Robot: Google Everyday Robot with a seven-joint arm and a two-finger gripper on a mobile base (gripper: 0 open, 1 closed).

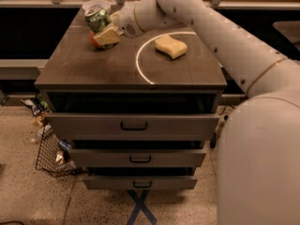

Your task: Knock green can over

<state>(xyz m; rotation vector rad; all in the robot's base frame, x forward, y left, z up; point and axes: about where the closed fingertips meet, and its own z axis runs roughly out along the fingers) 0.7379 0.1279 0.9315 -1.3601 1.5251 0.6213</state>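
The green can (97, 18) is over the back left of the dark cabinet top (93, 71). It leans to the left, with its silver top pointing up and left. My gripper (108, 33) is right against the can's lower right side. The arm reaches in from the upper right. An orange fruit (94, 41) sits just below the can, mostly hidden behind the gripper.
A yellow sponge (171, 47) lies right of centre inside a white ring mark (139, 60). A white bowl (95, 4) stands at the back edge behind the can. The cabinet has several drawers (133, 125). A wire basket (52, 154) sits on the floor at the left.
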